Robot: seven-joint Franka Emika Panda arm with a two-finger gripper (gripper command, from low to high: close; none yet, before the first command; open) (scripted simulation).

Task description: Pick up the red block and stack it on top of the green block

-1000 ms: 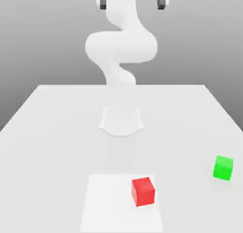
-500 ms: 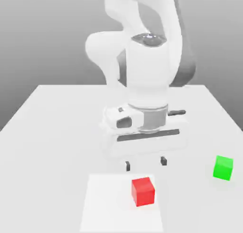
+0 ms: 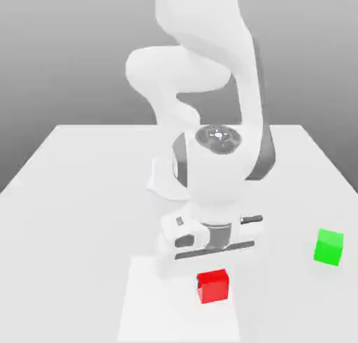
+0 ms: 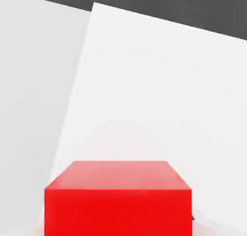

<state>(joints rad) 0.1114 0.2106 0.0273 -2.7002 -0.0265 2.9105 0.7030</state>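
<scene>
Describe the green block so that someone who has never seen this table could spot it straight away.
Start at the white table with the white robot arm rising from its middle. Look toward the exterior view's right edge of the tabletop: the green block sits there alone, apart from the arm. It is a small plain cube, and unlike the red block, nothing hangs over it.

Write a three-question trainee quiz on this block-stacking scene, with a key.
1. True or false: the red block already sits on the green block.
2. Where does the green block lie in the exterior view? A) toward that view's right, apart from the red block B) touching the red block C) under the gripper
3. Fill in: the block directly beneath the arm's hand is ____.

Key: 1 false; both rest on the table. 2 A. 3 red.
</scene>
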